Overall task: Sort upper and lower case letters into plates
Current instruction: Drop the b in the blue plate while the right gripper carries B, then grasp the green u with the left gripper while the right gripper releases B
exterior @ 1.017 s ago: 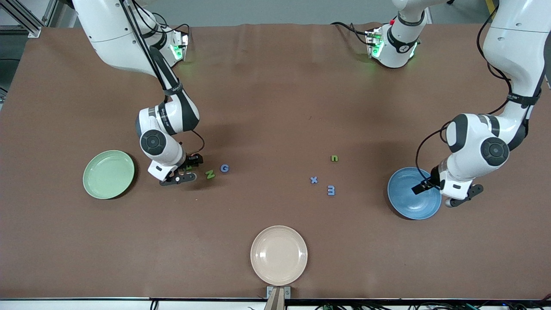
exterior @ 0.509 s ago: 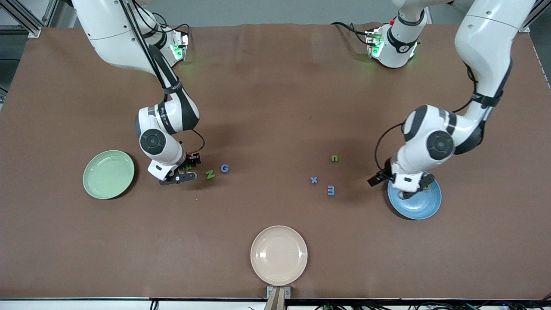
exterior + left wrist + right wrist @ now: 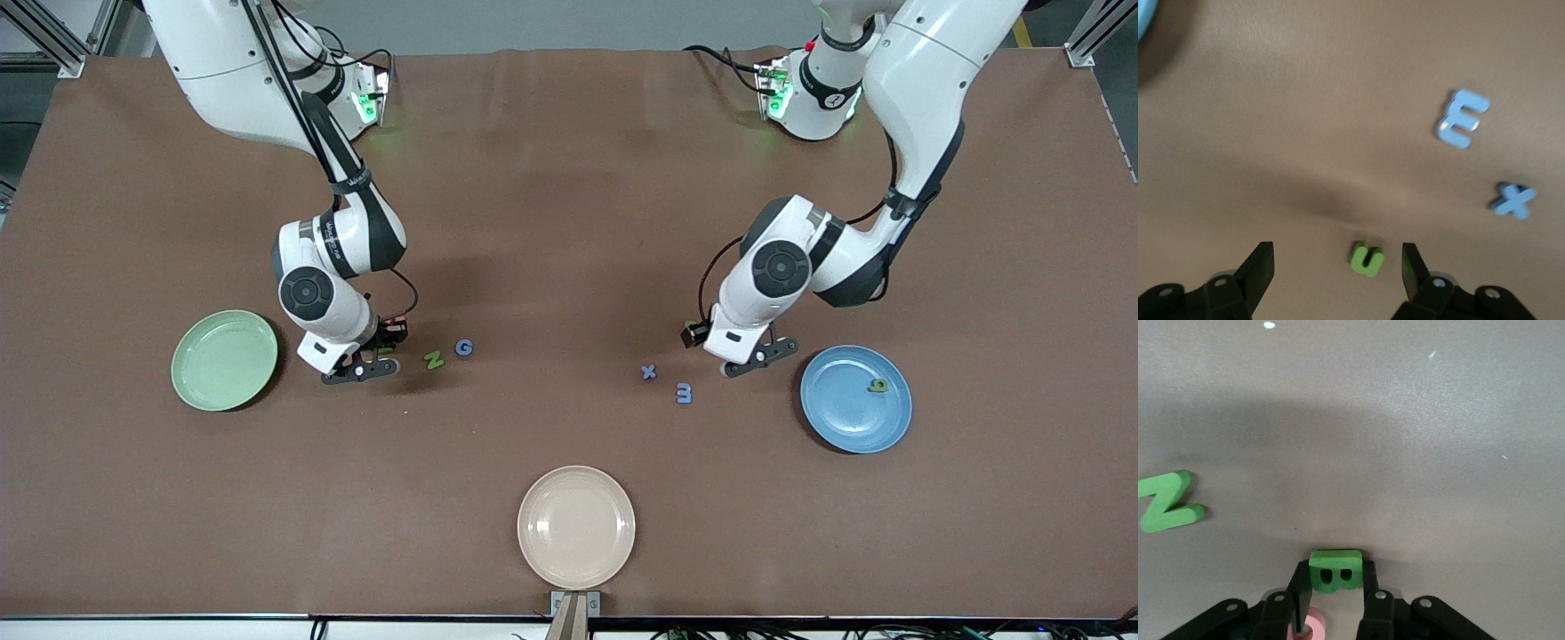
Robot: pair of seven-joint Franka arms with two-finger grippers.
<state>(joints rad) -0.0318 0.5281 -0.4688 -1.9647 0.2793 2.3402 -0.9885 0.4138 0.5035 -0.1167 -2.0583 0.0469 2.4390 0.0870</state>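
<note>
A cream-beige plate (image 3: 576,527) sits closest to the front camera, at the table's (image 3: 569,178) edge and holding nothing. Farther up the brown surface, the blue plate (image 3: 845,418) lies toward the left arm's end of the table with a single small green letter (image 3: 877,385) in it. The pale green plate (image 3: 224,359) lies toward the right arm's end.

Between the two plates, loose foam letters dot the table: a blue letter "m" (image 3: 684,392) and, just beside it and slightly farther from the camera, a blue "x" (image 3: 649,372). The left gripper (image 3: 731,348) hangs low over a small green "n" (image 3: 1367,259), its fingers (image 3: 1257,270) spread wide on either side of the letter without touching it, as the left wrist view shows.

Toward the right arm's end, a green "N" (image 3: 433,359) and a blue "G" (image 3: 464,347) lie side by side. Just beside them, on the pale green plate's side, the right gripper (image 3: 373,354) is down at the table, its fingers (image 3: 1300,592) pinched tight on a green block letter that looks like a "B" (image 3: 1335,570), seen clearly in the right wrist view.
</note>
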